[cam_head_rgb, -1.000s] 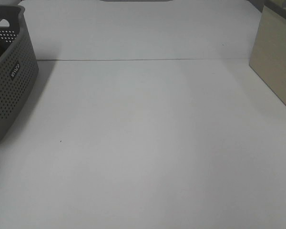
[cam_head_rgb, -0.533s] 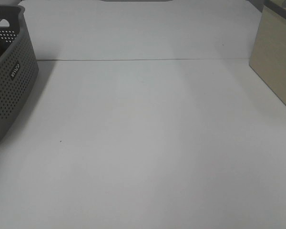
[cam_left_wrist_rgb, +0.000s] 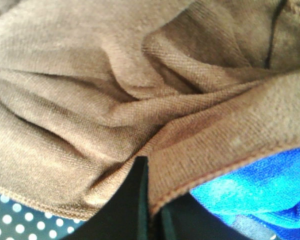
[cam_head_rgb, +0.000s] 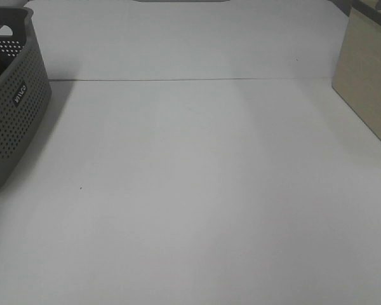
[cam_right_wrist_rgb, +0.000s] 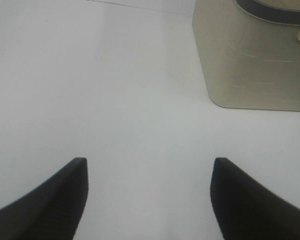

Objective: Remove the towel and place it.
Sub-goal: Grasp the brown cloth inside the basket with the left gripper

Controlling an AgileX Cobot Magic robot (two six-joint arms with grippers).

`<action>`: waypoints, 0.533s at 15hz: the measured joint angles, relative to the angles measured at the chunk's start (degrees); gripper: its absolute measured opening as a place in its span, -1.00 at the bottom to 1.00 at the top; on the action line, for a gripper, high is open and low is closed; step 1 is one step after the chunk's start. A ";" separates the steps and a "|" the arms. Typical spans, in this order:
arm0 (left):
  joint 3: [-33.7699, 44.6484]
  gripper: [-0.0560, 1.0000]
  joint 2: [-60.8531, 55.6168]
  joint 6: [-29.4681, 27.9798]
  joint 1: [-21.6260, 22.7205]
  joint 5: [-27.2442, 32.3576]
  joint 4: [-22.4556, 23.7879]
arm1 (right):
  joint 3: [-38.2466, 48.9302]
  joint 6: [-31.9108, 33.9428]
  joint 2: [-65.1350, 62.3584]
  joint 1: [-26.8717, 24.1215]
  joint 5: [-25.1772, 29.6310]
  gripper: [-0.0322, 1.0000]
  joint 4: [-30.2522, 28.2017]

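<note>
In the left wrist view the brown towel [cam_left_wrist_rgb: 115,100] fills the picture, bunched in folds. My left gripper [cam_left_wrist_rgb: 146,200] has its dark fingers closed together, with the towel's hemmed edge pinched between them. It is inside the grey perforated basket [cam_head_rgb: 13,108], whose dotted wall [cam_left_wrist_rgb: 10,220] shows beside the towel. The towel does not show in the exterior high view, and neither gripper does. My right gripper [cam_right_wrist_rgb: 149,200] is open and empty, well above the bare white table [cam_head_rgb: 197,178].
A bright blue cloth [cam_left_wrist_rgb: 250,190] lies under the towel in the basket. A beige box [cam_head_rgb: 368,76] stands at the table's right edge, and shows ahead of the right gripper in its wrist view [cam_right_wrist_rgb: 250,55].
A dark reddish patch seen inside the basket at the left edge one second ago no longer shows. Nothing else in the exterior view has moved.
</note>
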 joint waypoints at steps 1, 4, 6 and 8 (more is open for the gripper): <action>0.00 -0.89 0.00 -0.23 0.00 0.00 -0.74 | 0.00 0.00 0.00 0.00 0.00 0.37 0.00; 0.00 -0.89 -1.60 -1.60 -0.06 0.00 -3.15 | 0.00 0.00 0.00 0.00 0.00 0.37 0.00; 0.00 -0.89 -5.90 -3.50 -0.63 0.11 -3.21 | 0.00 0.00 0.00 0.00 0.00 0.37 0.00; 0.00 -0.89 -11.80 -4.13 -2.75 0.11 -3.21 | 0.00 0.00 0.00 0.00 0.00 0.37 0.00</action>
